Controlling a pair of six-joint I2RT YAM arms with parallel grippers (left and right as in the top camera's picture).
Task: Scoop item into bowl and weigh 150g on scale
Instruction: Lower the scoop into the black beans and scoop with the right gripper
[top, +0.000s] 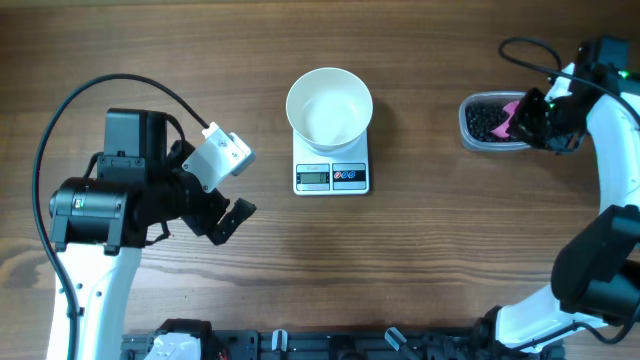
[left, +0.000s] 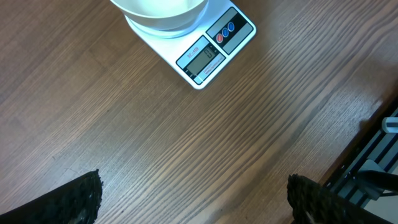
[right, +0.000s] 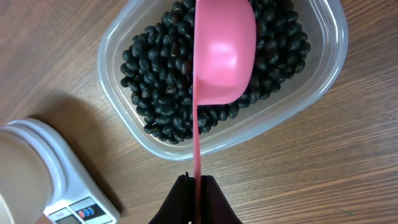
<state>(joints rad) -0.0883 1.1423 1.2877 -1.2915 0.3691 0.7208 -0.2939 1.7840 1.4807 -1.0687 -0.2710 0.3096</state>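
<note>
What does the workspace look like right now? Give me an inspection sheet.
Surface: wood-grain table.
Job's things: empty white bowl on the scale; black beans in a clear tub, right side.
Clutter: nothing seen.
Grippers: left gripper open, holding nothing; right gripper shut on a pink scoop over the beans.
Cables: black cable arcing over the left arm; another by the right.
Surroundings: dark rack along the near table edge.

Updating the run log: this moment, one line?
left gripper open | right gripper shut on scoop in beans | bowl empty on scale
</note>
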